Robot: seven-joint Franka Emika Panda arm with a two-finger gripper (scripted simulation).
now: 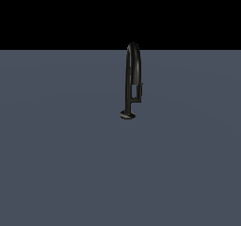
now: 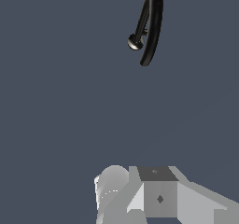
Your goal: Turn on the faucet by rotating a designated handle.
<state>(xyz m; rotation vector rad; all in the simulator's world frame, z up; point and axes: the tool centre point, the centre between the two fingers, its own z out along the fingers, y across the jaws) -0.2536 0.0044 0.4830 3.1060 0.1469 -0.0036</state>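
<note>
The faucet (image 1: pixel 128 74) is a slim glossy black gooseneck standing upright on a small round base on the grey floor, right of centre in the exterior view. The handle (image 1: pixel 140 91) is a short thin black lever hanging parallel to the stem on the exterior view's right, joined to it by a small stub. The wrist view looks down on the faucet (image 2: pixel 153 24) from some distance, with its round base showing under the arch. I cannot pick out the handle there. No gripper fingers show in either view, and nothing touches the faucet.
Grey blocky parts of the arm (image 2: pixel 158 195) fill the lower edge of the wrist view. A flat grey floor (image 1: pixel 61 149) surrounds the faucet, with black background above it.
</note>
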